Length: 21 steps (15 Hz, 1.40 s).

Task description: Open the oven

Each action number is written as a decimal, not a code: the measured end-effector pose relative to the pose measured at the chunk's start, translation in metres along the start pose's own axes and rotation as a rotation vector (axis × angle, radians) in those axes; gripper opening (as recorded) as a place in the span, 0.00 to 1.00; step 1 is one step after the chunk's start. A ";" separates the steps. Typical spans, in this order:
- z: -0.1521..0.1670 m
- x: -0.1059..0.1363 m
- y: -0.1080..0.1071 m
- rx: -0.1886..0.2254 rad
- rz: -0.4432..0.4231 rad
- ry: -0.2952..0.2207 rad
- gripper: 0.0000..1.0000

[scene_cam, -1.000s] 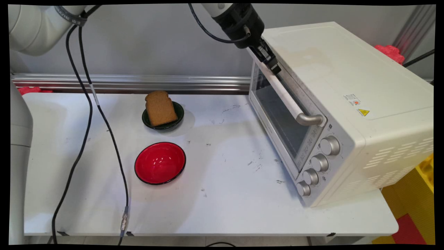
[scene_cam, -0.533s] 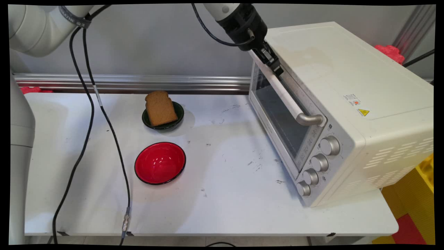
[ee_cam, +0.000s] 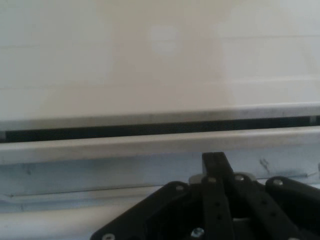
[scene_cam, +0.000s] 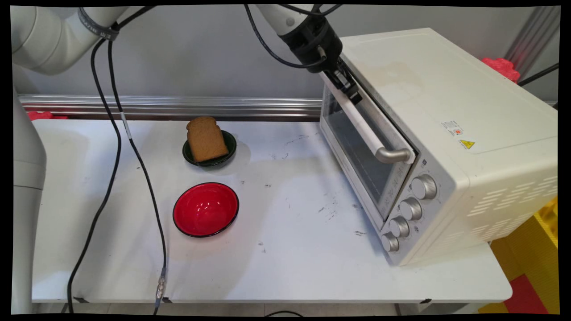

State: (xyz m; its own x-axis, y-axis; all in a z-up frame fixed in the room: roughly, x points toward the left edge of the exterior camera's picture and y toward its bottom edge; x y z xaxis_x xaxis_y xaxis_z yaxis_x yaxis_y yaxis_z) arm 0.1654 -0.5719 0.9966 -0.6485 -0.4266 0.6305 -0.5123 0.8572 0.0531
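The arm [scene_cam: 49, 35] is glossy white with rounded links, and black cables [scene_cam: 111, 111] hang from it. Its hand [scene_cam: 350, 87] is black, with a screw-studded linkage [ee_cam: 220, 210].

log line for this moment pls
gripper: shut, hooked behind oven handle | oven door: ajar at top | toast: on green dish | red bowl: empty

— What are we seeing resting on the scuffed white rectangular table [scene_cam: 290, 267]?

— We are seeing a cream metal toaster oven [scene_cam: 446, 133] sitting at the right, a glossy red round bowl [scene_cam: 206, 209] near the middle, and a small dark green dish [scene_cam: 229, 154] lying behind it.
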 end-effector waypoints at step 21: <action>-0.009 -0.072 -0.002 0.008 -0.036 -0.088 0.00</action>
State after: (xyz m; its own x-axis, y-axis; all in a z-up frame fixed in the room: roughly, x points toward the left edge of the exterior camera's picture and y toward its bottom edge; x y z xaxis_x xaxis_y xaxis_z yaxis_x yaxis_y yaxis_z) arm 0.2182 -0.5407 0.9582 -0.6762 -0.4812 0.5579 -0.5407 0.8385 0.0678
